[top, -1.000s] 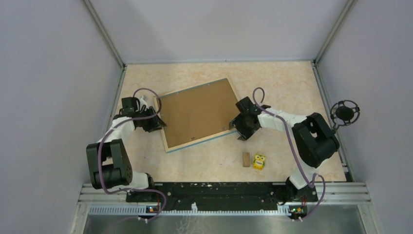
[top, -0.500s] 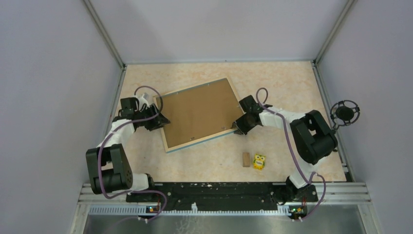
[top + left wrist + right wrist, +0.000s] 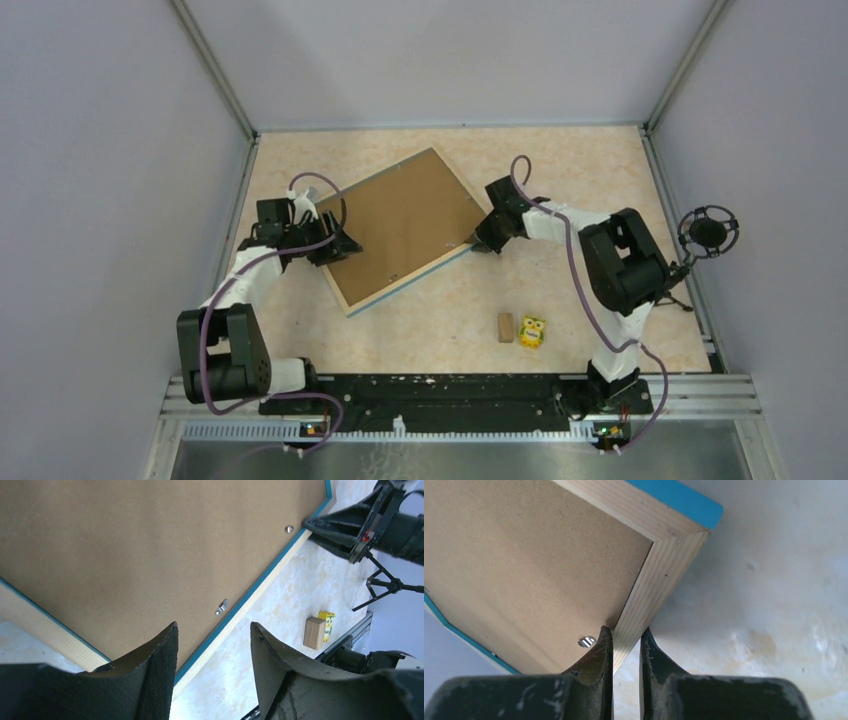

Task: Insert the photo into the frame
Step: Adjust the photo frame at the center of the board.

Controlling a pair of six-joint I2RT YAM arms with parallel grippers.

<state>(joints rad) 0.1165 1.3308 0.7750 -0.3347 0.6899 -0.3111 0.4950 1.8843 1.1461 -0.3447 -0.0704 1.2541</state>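
Frame (image 3: 664, 575): face down and askew on the worktop (image 3: 600, 160), between the two arms; light wood rails up, blue on the outer edge.
Board (image 3: 395, 225): brown backing seated inside the rails and filling the opening; small metal clips (image 3: 222, 607) sit near the rails.
Photo: not to be seen in any view; I cannot tell whether it lies under the board.
Right jaws: clenched on the frame's rail close by its right corner, one finger inside at the board, the other outside the rail.
Left jaws: released, spread with nothing between them, over the frame's left side.
Handling, frame: judged stiff, thin and light. A one-corner pinch would likely let it swing, so holds on two opposite rails look safer. The painted edge may be slick; bare wood should give better bite.
Handling, photo: paper, so likely limp and easily creased; best taken at an edge or corner and kept flat.
Step, judged: the board is in place, so either it must come out before the photo goes in, or the photo is already beneath it.
Risk: prying near the pinched corner could skid the frame across the smooth worktop.
Bystanders: wooden block (image 3: 505, 327) and yellow toy (image 3: 532, 331), just beside each other near the front, apart from the frame.
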